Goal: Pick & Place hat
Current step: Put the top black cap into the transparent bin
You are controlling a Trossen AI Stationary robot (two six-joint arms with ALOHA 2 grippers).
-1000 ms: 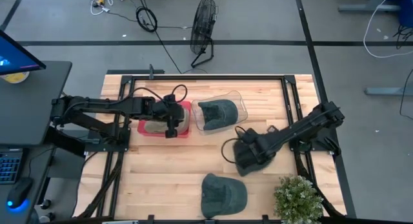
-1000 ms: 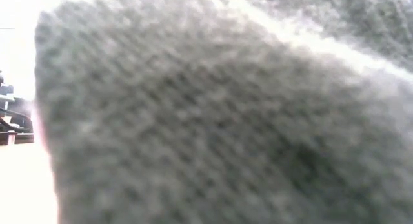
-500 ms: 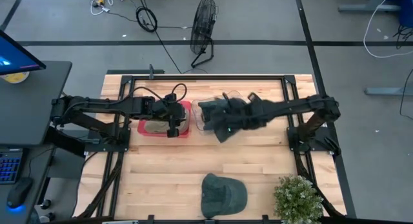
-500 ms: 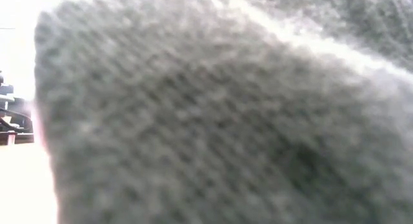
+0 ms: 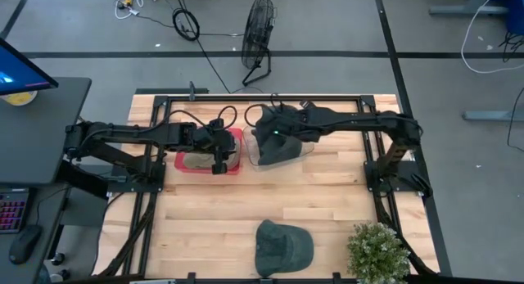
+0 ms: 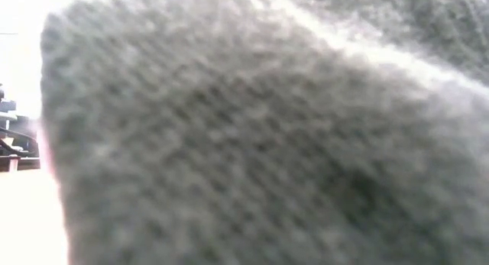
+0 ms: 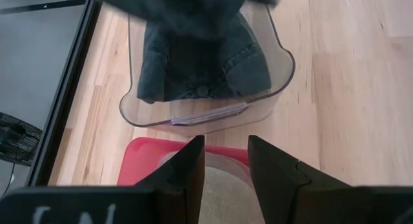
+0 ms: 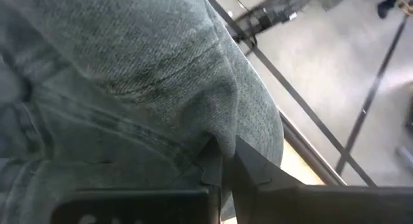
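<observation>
My right gripper (image 5: pixel 273 128) is shut on a dark grey-green hat (image 5: pixel 282 119) and hangs over the clear bin (image 5: pixel 309 142) at the table's far side. Another grey-green hat (image 7: pixel 200 62) lies inside that bin, and the carried hat (image 7: pixel 187 8) hangs above it. My left gripper (image 7: pixel 226 146) is open and hovers over the red bin (image 5: pixel 182 161), which holds a tan hat (image 7: pixel 222 192). A third grey-green hat (image 5: pixel 284 245) rests on the table at the near edge and fills the low view (image 6: pixel 244 143). My right gripper holds the carried hat by a fold of its cloth (image 8: pixel 216 137), pinched between the two fingers (image 8: pixel 248 166). The hat is lifted clear and bunches around the fingers, above the clear bin. Which part of the hat this fold is, I cannot tell.
A potted plant (image 5: pixel 378 253) stands at the table's near right corner. A black frame (image 5: pixel 262 97) borders the far edge. The bare wood (image 5: pixel 246 198) between the bins and the near hat is free room.
My right gripper has swung from the middle right of the table up and toward the far edge and the left, carrying the dark hat, and now hangs over the clear bin. The hat near the front edge has stayed in place.
</observation>
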